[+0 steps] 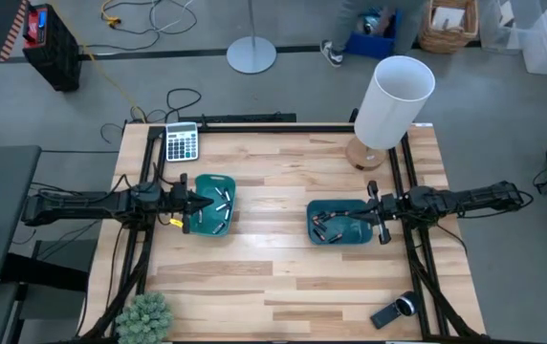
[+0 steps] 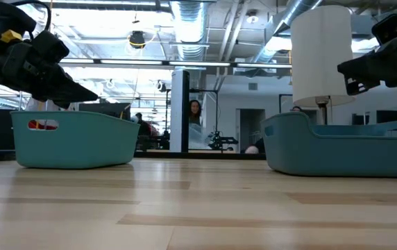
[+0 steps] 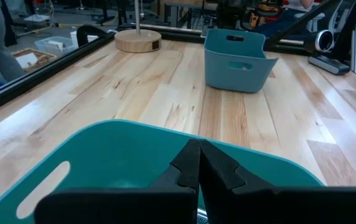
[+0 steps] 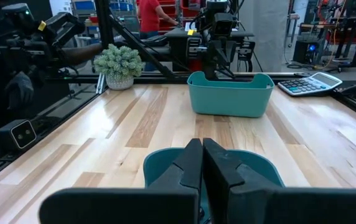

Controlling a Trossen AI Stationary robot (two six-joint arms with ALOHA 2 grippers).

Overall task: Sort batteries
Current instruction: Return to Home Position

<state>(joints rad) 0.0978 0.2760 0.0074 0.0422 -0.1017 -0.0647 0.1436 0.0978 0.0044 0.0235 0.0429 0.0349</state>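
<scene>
Two teal trays stand on the wooden table. The left tray (image 1: 218,183) holds several silvery-white batteries (image 1: 222,201); the right tray (image 1: 326,207) holds several dark batteries (image 1: 331,227). My left gripper (image 1: 207,202) hovers over the left tray's left part, fingers shut, above the rim in the low view (image 2: 93,94). In its wrist view (image 3: 198,167) the fingertips meet with nothing between them. My right gripper (image 1: 361,218) hovers over the right tray's right part, also shut (image 4: 201,163), raised above the tray (image 2: 342,69).
A lamp with a white shade (image 1: 395,97) stands at the far right. A grey calculator (image 1: 182,142) lies at the far left, a small potted plant (image 1: 145,316) at the near left, and a black-and-silver handheld device (image 1: 394,311) at the near right. Bare wood lies between the trays.
</scene>
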